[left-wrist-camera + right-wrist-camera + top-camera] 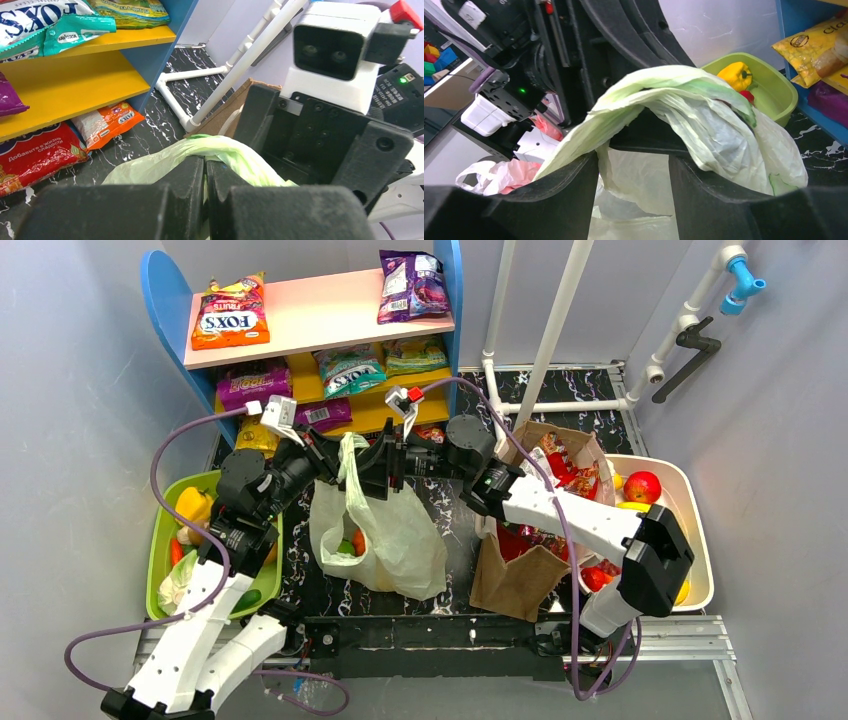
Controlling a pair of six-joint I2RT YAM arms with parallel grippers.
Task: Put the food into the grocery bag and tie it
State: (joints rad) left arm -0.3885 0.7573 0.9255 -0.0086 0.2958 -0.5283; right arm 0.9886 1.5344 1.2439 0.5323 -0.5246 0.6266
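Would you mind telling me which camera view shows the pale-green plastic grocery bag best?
The top external view: the whole thin crinkly pale-green plastic grocery bag shows. The left wrist view shows only a bunched strip; the right wrist view, only its upper folds.

Bright, diffuse light is coming from above in all three views. Soft shadows are lying under the boards of the shelf point(320, 310) and on the dark table point(455, 535). Mild glare is sitting on the glossy snack packets point(230, 315). The top view is reading sharp, bending slightly at the edges. In the wrist views the left fingers point(180, 200) and right fingers point(569, 200) are blurring out of focus. The grocery bag point(684, 105) is looking slightly soft, with the backgrounds sharper.
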